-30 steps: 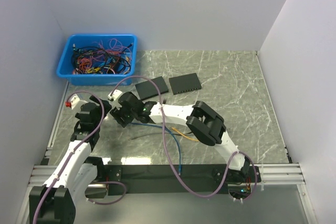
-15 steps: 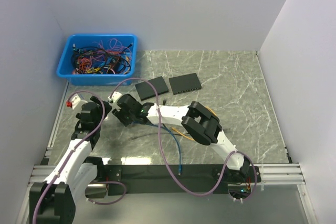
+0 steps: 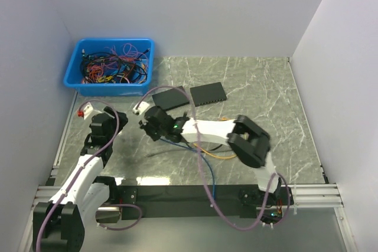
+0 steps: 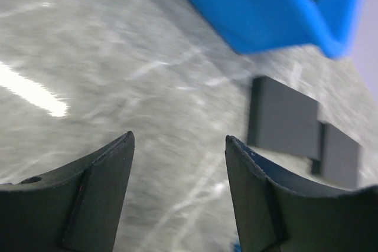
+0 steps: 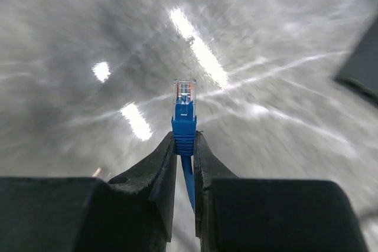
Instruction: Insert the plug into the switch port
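Since a moment ago the right arm's elbow has swung out and the right gripper has slid nearer the flat black switch box. It pinches the little blue plug with a clear tip above the grey stone table, not yet at the box. The plug looks light and hard, and its thin blue wire looks floppy, so holding the plug body seems best. The left gripper is wide open and holds nothing.

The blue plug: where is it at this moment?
Right wrist view: the blue plug is pinched in the right hand; from above, that hand sits left of centre, beside the left black switch.
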